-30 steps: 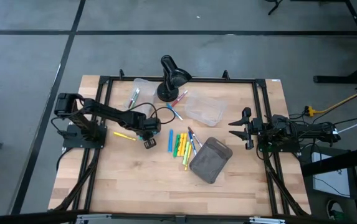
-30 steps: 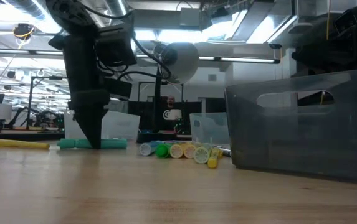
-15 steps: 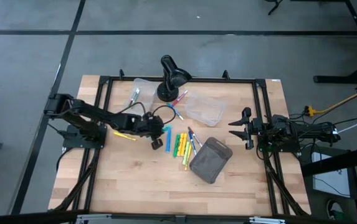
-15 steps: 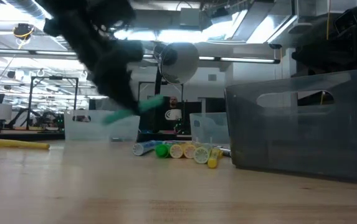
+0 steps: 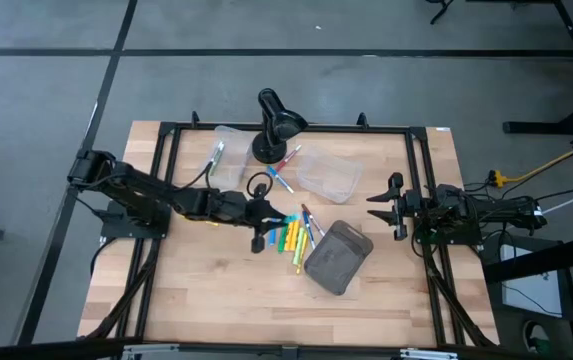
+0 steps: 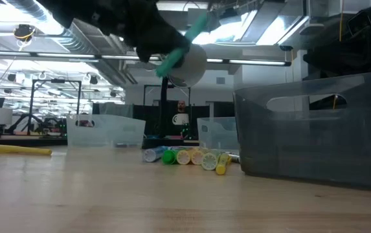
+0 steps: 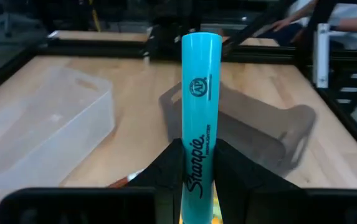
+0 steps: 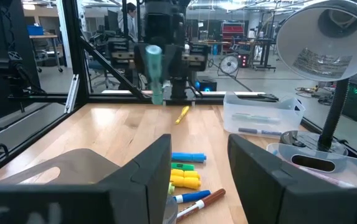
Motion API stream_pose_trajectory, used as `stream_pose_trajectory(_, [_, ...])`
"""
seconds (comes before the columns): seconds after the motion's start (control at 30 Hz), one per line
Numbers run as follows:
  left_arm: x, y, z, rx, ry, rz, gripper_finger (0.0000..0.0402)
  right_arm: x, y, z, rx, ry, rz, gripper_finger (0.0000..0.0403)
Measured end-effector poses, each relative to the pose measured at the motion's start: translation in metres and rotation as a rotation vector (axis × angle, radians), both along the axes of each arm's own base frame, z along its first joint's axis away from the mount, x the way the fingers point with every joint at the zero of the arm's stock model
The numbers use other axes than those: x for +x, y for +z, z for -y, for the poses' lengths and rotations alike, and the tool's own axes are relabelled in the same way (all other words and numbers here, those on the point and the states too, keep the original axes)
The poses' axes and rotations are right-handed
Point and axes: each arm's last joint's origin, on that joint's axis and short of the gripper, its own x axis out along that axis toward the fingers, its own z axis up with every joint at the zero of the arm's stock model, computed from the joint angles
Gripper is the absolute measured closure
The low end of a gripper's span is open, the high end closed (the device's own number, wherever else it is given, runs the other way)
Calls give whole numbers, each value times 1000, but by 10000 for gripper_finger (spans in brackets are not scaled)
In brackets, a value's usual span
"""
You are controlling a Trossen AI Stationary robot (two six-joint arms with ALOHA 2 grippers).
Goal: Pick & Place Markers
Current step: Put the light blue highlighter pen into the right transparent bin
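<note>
My left gripper [image 5: 269,220] is shut on a teal marker [image 7: 200,106], held high above the table's middle and also seen in the low view [image 6: 182,43]. More markers [image 5: 292,233] in yellow, green, blue and orange lie side by side on the wood next to a grey see-through bin. One yellow marker [image 6: 22,150] lies alone toward the left. My right gripper [image 5: 381,210] waits open at the table's right edge, its fingers [image 8: 146,177] bare. My left gripper pinches the teal marker's barrel [image 7: 199,163] at its printed label between the two fingers [image 7: 166,177]. The marker lies across the fingers and sticks out above and below them. It is lifted clear, slanting upward.
A black desk lamp [image 5: 276,122] stands at the far middle. A clear bin [image 5: 228,148] with a few markers sits to its left, a clear tray [image 5: 328,173] to its right. A black frame [image 5: 416,170] rims the table. Bare wood lies along the near edge.
My left gripper has risen from the table with the teal marker and gone toward the table's right, over the row of markers. It has tipped from pointing down to almost level. The marker, which lay flat on the wood, is now lifted clear and slants upward.
</note>
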Motion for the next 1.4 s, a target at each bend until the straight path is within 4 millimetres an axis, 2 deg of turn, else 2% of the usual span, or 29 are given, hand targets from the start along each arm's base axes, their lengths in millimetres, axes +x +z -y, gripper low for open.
stream_pose_trajectory(0.27, [0, 8, 18, 24, -145, 88, 342, 0, 0, 0, 0, 0, 0, 246])
stream_pose_trajectory(0.5, [5, 4, 36, 82, -268, 153, 342, 0, 0, 0, 0, 0, 0, 246])
stream_pose_trajectory(0.63, [8, 5, 40, 104, -304, 212, 342, 0, 0, 0, 0, 0, 0, 246])
stream_pose_trajectory(0.87, [16, 2, 40, 8, -300, 290, 342, 0, 0, 0, 0, 0, 0, 246])
stream_pose_trajectory(1.13, [39, 7, 41, 42, -327, 331, 342, 0, 0, 0, 0, 0, 0, 246])
stream_pose_trajectory(1.4, [74, 11, 16, 96, -271, 287, 342, 0, 0, 0, 0, 0, 0, 246])
